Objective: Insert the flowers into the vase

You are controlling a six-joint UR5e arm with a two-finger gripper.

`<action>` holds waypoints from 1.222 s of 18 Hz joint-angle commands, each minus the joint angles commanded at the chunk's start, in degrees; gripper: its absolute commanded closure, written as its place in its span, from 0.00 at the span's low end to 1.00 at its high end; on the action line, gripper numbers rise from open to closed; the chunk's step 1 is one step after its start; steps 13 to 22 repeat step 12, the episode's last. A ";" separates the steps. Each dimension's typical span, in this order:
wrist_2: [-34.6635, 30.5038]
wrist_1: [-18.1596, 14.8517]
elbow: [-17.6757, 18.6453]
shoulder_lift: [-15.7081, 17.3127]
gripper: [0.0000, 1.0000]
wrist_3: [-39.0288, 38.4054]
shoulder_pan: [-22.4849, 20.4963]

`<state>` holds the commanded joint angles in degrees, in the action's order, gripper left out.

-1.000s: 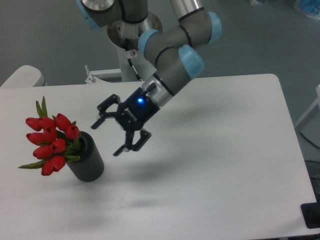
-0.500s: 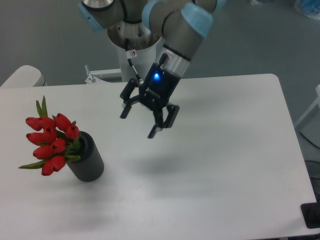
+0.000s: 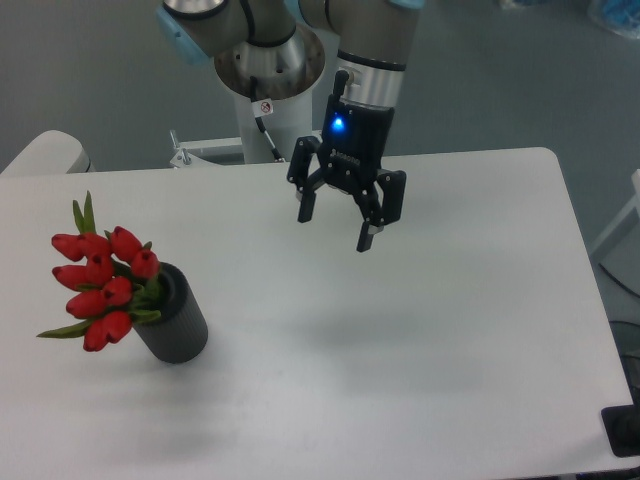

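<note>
The flowers [image 3: 98,285], a bunch of red tulip buds with green leaves, stand in the vase [image 3: 175,322], a dark grey cylinder at the left of the white table. The buds lean out to the left of the vase's mouth. My gripper [image 3: 337,228] is open and empty. It hangs above the table's back middle, well to the right of the vase and tilted down.
The white table [image 3: 430,330] has its far edge just behind the gripper. The arm's grey base column [image 3: 268,75] stands behind the table. A white rounded object [image 3: 45,152] sits at the far left. A dark object [image 3: 622,430] is at the lower right corner.
The gripper has moved right and back, away from the vase, and turned to point more steeply down, still tilted. It stays open. The flowers and vase have not moved.
</note>
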<state>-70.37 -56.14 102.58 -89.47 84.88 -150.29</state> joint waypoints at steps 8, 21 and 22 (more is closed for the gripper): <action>-7.67 -7.84 -6.15 -1.93 0.00 1.95 0.88; -8.20 -9.34 -8.18 -2.72 0.00 1.95 1.67; -8.20 -9.34 -8.18 -2.72 0.00 1.95 1.67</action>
